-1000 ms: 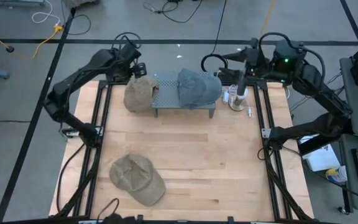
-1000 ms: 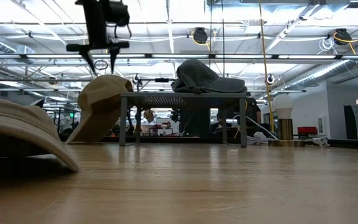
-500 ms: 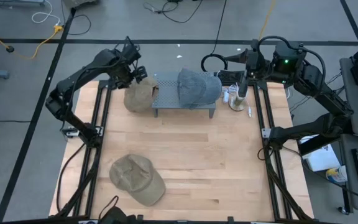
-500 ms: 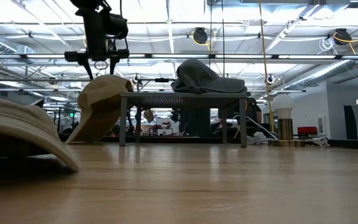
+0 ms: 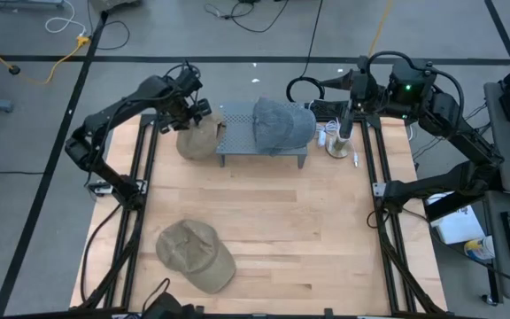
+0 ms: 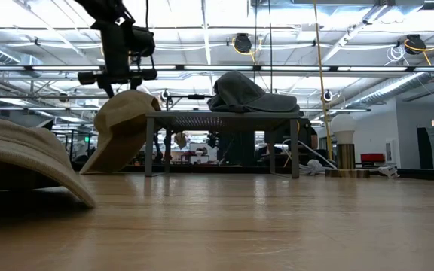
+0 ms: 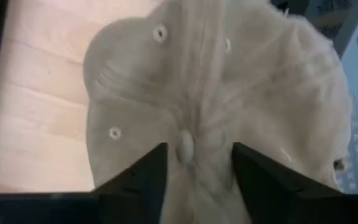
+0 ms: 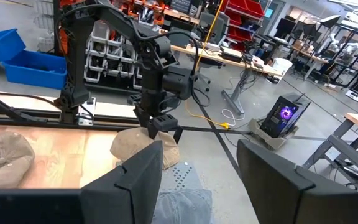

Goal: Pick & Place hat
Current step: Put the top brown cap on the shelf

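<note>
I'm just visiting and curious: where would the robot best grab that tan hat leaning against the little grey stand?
Probably the crown of the tan hat, around its top button, coming down from above. It leans on the stand with the crown up, and the left end effector hovers there, fingers straddling the button.

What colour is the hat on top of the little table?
Blue-grey hat, clearest in the high view.

A pale wooden tabletop [image 5: 273, 221] sits on grey concrete floor [image 5: 237, 35] crossed by black tape lines. Blue plastic bins [image 8: 27, 65] stand at the frame's left, red shelving [image 8: 244, 9] at upper right, bright ceiling lights [image 6: 224, 15] overhead.
</note>
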